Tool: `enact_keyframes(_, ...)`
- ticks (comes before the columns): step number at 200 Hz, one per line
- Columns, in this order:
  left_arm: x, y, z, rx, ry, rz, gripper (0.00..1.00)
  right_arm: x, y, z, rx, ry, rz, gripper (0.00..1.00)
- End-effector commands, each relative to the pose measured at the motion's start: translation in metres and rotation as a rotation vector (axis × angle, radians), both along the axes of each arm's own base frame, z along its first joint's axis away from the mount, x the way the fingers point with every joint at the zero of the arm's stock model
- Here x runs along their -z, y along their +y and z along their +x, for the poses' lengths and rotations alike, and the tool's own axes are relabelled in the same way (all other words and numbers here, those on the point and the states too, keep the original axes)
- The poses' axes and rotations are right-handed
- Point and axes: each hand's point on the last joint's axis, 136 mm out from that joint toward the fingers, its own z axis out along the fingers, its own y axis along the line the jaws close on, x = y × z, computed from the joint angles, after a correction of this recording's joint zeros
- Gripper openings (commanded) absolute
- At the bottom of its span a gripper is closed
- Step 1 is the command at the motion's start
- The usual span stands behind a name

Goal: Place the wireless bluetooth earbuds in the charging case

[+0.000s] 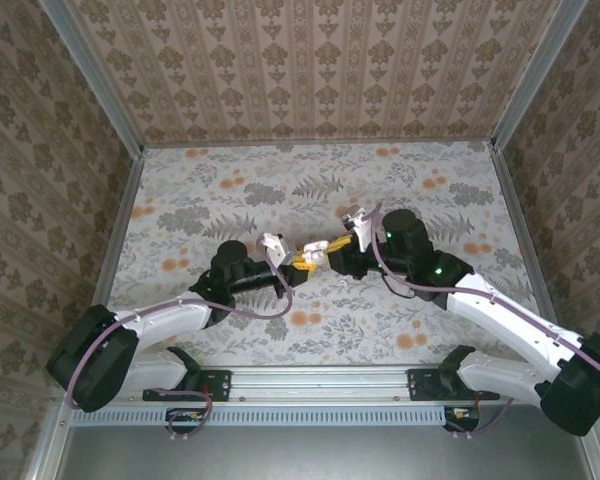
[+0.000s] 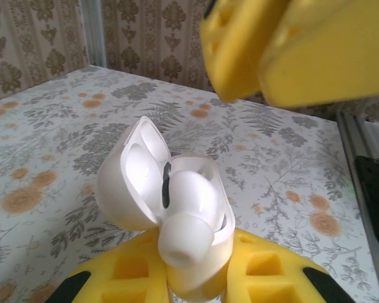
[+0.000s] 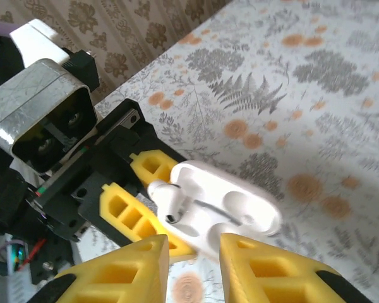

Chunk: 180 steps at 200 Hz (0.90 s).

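Observation:
My left gripper is shut on the charging case, gripping its lower body between the yellow fingers. The white case is held above the table with its hinged lid swung open. One white earbud sits in the case's mouth, its rounded tip sticking out. My right gripper hovers just over the case, its yellow fingers apart with nothing between them. From above, the two grippers meet tip to tip at the table's middle.
The floral table surface stretches on all sides, enclosed by patterned walls with metal corner rails. Both arms reach in from the near edge. The left wrist's camera housing sits close to the right gripper.

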Motion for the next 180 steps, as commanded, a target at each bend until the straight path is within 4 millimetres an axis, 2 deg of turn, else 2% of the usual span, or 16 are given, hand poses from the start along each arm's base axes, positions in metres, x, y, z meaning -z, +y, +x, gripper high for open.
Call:
enact_keyframes(1, -0.017, -0.006, -0.007, 0.075, -0.02, -0.047, 0.16, -0.021, 0.006, -0.01, -0.157, -0.229, -0.005, 0.28)
enact_keyframes(21, -0.017, -0.007, -0.009, 0.09, -0.026, -0.045, 0.16, -0.013, 0.008, -0.021, -0.259, -0.318, -0.052, 0.28)
enact_keyframes(38, -0.016, -0.008, -0.012, 0.113, -0.033, -0.043, 0.16, -0.006, 0.01, -0.038, -0.396, -0.446, -0.108, 0.31)
enact_keyframes(60, -0.015, -0.008, -0.014, 0.128, -0.039, -0.033, 0.17, -0.008, 0.007, -0.043, -0.454, -0.538, -0.175, 0.41)
enact_keyframes(86, -0.016, -0.007, -0.014, 0.129, -0.042, -0.025, 0.17, -0.01, 0.005, -0.045, -0.518, -0.553, -0.251, 0.5)
enact_keyframes(116, -0.015, -0.008, -0.014, 0.131, -0.038, -0.02, 0.17, -0.011, 0.009, -0.046, -0.595, -0.597, -0.341, 0.5)
enact_keyframes(180, -0.014, -0.009, -0.016, 0.152, -0.027, -0.007, 0.17, -0.003, 0.035, -0.046, -0.749, -0.696, -0.42, 0.47)
